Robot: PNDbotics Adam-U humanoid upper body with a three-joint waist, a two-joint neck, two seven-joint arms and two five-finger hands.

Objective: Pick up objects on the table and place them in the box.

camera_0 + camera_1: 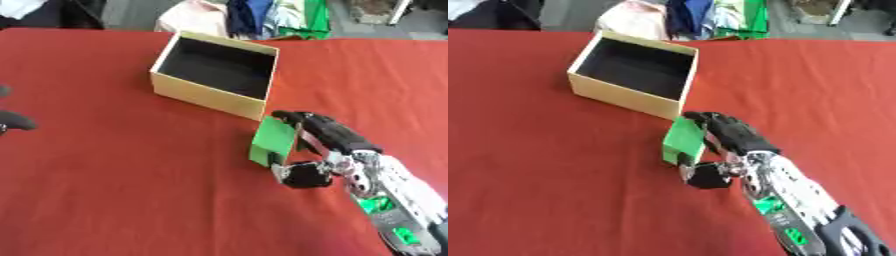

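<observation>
A small green box (pixel 273 140) stands on the red table just in front of the near right corner of the open cream box (pixel 214 72) with a black inside. My right hand (pixel 325 134) comes in from the lower right and is closed round the green box, fingers over its top and right side, thumb (pixel 302 174) at its lower edge. At the left edge of the left eye view only a dark rounded part of my left hand (pixel 13 120) shows; the right eye view does not show it.
The red table (pixel 105 190) spreads wide to the left and front of the boxes. Along the far edge lie folded clothes and green fabric (pixel 306 20). The cream box holds nothing that I can see.
</observation>
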